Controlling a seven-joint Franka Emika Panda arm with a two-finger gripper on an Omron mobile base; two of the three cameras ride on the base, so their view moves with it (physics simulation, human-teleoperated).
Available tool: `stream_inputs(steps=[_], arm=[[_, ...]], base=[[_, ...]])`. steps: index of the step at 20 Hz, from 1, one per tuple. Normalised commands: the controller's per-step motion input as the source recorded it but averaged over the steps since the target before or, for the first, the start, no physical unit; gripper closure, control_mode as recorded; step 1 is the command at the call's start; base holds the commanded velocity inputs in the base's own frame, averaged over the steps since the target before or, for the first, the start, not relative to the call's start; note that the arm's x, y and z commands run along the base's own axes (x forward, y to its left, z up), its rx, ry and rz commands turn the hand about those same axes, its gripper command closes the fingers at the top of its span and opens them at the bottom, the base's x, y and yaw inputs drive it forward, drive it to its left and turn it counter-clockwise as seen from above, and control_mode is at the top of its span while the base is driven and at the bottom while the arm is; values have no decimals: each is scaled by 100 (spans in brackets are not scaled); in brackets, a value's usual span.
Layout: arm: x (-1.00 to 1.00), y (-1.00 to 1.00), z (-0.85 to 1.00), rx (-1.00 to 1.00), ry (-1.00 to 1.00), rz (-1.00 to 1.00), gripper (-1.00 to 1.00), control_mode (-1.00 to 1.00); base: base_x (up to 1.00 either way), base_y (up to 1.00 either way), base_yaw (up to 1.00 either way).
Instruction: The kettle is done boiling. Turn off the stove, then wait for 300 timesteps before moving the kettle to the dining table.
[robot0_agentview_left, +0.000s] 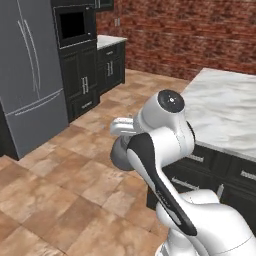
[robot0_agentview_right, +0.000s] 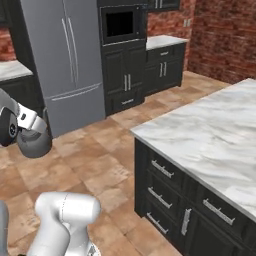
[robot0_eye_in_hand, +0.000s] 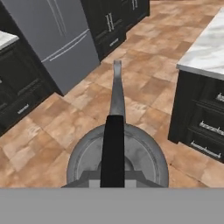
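The kettle (robot0_eye_in_hand: 85, 160), squat and dull grey with a dark handle (robot0_eye_in_hand: 113, 144) across its top, hangs in the air over the tiled floor. It also shows as a round grey body behind the arm (robot0_agentview_left: 118, 154) and at the left edge (robot0_agentview_right: 34, 143). My gripper (robot0_agentview_right: 30, 126) is shut on the kettle's handle from above. The dining table (robot0_agentview_left: 222, 107), a white marble island top on dark drawers, lies to the right of the kettle (robot0_agentview_right: 215, 135) (robot0_eye_in_hand: 209, 49), with open floor between them. The stove is out of view.
A tall grey fridge (robot0_agentview_left: 30, 75) (robot0_agentview_right: 65, 60) stands across the floor, with dark cabinets and a built-in oven (robot0_agentview_right: 120, 25) beside it. A brick wall (robot0_agentview_left: 190, 35) closes the back. The island's dark drawer front (robot0_eye_in_hand: 201, 118) stands close on the right.
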Motion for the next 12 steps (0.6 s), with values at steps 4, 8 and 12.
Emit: stream_inputs(steps=[4, 8, 12], arm=[[0, 0, 0, 0, 0, 0, 100, 100], [0, 0, 0, 0, 0, 0, 100, 100], [0, 0, 0, 0, 0, 0, 100, 100]], base=[[73, 47, -37], [73, 52, -37], [72, 55, -37]])
